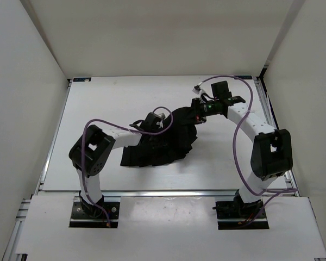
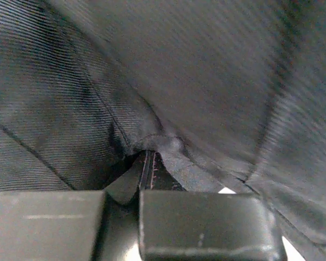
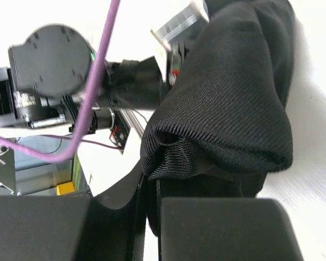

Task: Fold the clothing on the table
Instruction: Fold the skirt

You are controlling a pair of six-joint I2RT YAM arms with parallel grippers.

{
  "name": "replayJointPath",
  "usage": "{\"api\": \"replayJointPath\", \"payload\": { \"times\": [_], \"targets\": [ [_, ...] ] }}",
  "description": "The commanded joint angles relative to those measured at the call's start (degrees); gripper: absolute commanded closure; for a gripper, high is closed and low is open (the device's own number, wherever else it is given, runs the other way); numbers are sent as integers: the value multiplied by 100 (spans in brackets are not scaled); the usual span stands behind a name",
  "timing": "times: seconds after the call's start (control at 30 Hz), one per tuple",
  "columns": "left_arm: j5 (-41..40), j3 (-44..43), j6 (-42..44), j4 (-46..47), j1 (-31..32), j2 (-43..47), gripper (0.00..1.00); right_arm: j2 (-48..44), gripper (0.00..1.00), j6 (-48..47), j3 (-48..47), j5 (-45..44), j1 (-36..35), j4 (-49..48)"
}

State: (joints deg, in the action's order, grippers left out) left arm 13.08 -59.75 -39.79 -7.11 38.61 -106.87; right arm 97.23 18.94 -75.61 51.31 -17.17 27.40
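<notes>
The black pleated clothing [image 1: 164, 149] lies bunched in the middle of the white table [image 1: 108, 103]. My left gripper [image 1: 155, 128] is pressed into the garment's upper left part. In the left wrist view the fabric [image 2: 206, 81] fills the frame, and the gripper [image 2: 143, 163] is shut on a seamed fold of it. My right gripper [image 1: 199, 114] is at the garment's upper right edge. The right wrist view shows this gripper [image 3: 150, 169] shut on a ribbed edge of the clothing [image 3: 228, 109], which humps up just beyond the fingertips.
White walls [image 1: 22, 109] enclose the table on the left, back and right. Aluminium rails [image 1: 168, 192] run along the near edge. Purple cables [image 1: 242, 157] loop off both arms. The left arm's black joint [image 3: 49, 76] sits close beyond the right gripper.
</notes>
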Motion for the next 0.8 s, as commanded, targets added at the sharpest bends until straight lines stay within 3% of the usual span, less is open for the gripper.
{"api": "replayJointPath", "payload": {
  "times": [0.0,0.27,0.43,0.6,0.77],
  "targets": [
    [-61,-37,103,-439,-458,525,99,-29,100,224,12,371,125,-279],
    [362,155,261,-958,-1952,2168,94,-2,100,-39,-41,187,399,-51],
    [-770,744,990,-1477,-2665,2478,93,7,100,-224,-138,46,600,283],
    [-1220,1526,956,-1249,-2604,2364,94,7,100,-417,-252,-112,776,555],
    [-1299,1642,842,-995,-2131,2013,93,24,100,-602,-533,-332,934,925]
  ]
}}
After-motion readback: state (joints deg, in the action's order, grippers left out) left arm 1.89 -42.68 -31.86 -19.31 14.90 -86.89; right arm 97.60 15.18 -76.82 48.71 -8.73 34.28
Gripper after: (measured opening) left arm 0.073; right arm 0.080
